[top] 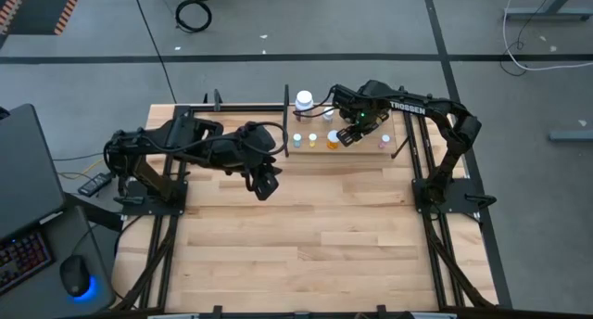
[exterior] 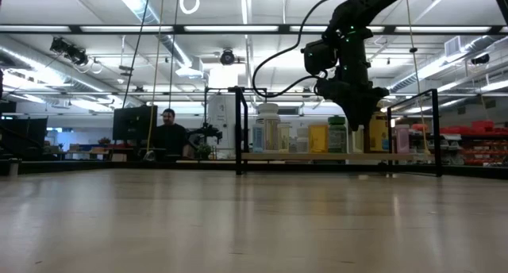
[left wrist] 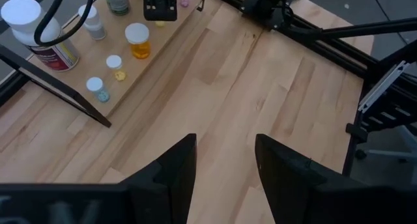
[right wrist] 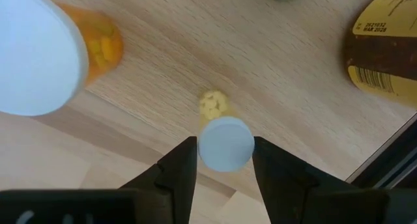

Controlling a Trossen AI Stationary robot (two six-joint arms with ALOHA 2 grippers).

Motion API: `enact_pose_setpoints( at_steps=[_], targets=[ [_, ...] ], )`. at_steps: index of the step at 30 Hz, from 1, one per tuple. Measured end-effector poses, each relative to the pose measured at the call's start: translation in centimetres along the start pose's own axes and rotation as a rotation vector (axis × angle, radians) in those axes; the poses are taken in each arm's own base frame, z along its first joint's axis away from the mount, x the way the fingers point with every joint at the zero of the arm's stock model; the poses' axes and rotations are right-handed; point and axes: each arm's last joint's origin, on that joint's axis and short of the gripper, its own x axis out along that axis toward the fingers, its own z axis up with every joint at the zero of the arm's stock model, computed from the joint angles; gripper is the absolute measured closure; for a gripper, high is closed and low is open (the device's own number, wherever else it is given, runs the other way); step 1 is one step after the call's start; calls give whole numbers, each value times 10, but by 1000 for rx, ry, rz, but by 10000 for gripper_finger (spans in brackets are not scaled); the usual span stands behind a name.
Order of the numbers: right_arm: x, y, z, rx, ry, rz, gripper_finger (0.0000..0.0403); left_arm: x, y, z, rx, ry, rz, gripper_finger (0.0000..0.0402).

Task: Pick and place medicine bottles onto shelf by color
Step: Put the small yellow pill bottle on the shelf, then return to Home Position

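The right gripper point(right wrist: 225, 160) hangs over the shelf point(right wrist: 273, 68), fingers spread either side of an upright white-capped yellow pill vial point(right wrist: 225, 142) standing beside the orange bottle point(right wrist: 98, 42).

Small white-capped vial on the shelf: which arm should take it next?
Right. The right gripper hangs over the shelf, open, straddling the vial. The left gripper sits open over bare table, off the shelf.
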Motion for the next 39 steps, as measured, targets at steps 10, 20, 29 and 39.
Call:
enact_pose_setpoints(
  at_steps=[10,20,29,39],
  targets=[
    [-1,-2,-7,-9,68,-21,240,0,1,-1,4,9,6,237],
    [-27,0,-25,17,4,21,192,1,2,1,0,4,9,235],
    [-66,10,-59,28,-71,187,186,2,3,7,76,-46,-2,238],
    [-110,18,-116,46,-260,229,190,1,-3,20,64,-164,-84,241]
  ],
)
